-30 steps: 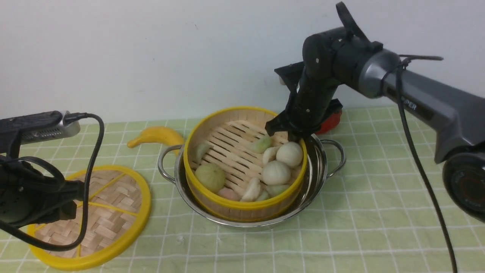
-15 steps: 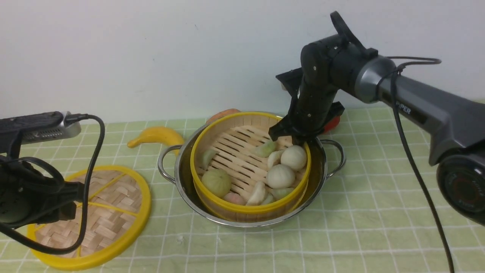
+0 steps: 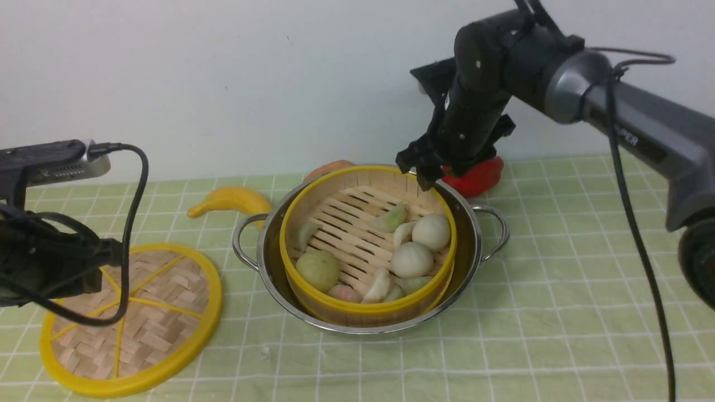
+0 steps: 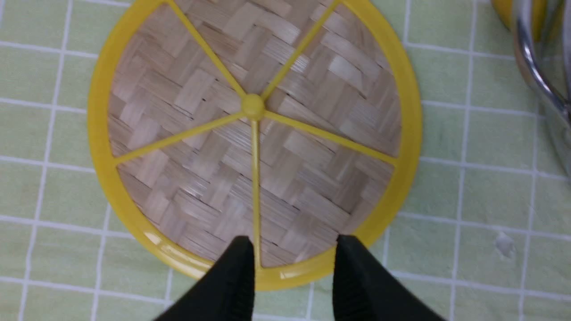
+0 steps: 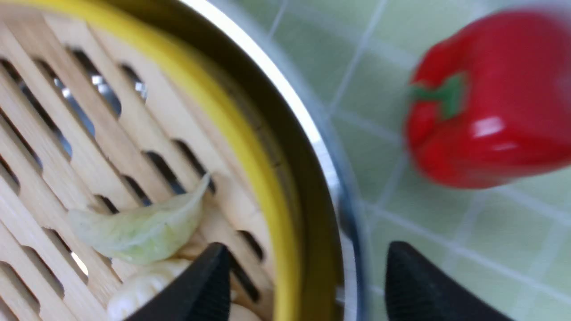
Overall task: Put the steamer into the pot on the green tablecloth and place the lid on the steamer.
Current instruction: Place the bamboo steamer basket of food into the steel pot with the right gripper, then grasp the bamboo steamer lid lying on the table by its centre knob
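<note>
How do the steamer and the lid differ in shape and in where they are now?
The steamer has a low wall and a slatted floor; the lid is a flat woven disc with thin spokes. The steamer sits inside the pot; the lid lies on the green tablecloth, to the pot's left. The steamer holds buns; the lid holds nothing. Both are round with yellow rims.
</note>
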Robot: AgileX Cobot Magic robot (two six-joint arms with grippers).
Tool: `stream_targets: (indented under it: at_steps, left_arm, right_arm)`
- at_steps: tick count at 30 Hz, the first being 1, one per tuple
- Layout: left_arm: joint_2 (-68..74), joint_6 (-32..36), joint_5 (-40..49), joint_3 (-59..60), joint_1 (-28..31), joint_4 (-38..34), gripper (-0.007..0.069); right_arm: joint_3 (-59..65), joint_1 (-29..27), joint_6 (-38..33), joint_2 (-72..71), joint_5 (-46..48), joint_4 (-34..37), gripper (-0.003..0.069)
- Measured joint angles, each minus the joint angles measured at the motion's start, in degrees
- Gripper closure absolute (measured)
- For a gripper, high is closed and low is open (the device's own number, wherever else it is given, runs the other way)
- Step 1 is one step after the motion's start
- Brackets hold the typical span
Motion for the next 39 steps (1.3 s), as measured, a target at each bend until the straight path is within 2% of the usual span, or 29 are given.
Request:
stream_targets:
  at_steps: [8, 15, 21, 28, 39]
  left_arm:
    - [10.17, -3.19, -0.02, -8.3, 0.0, 3.42, 0.0382]
    - [20.77, -3.56, -0.03, -13.2, 0.0, 4.4, 0.0382]
    - [26.33, -3.6, -0.57, -13.51, 0.0, 5.43, 0.0382]
    - [28.86, -3.6, -2.66, -13.53, 0.0, 5.81, 0.0382]
    - [31.0, -3.62, -3.25, -13.58, 0.0, 5.88, 0.0382]
  right_arm:
    - [0.0, -1.45, -0.1, -5.45, 0.05, -2.29, 0.0151]
    - [0.64, -4.63, -1.46, -12.03, 0.1, 1.65, 0.0151]
    - [8.19, -4.87, -2.81, -21.31, -0.11, 2.88, 0.0151]
    - [20.73, -4.87, -4.01, -39.93, 0.07, 2.14, 0.015]
    - [25.45, -4.87, -4.12, -64.09, 0.06, 1.83, 0.015]
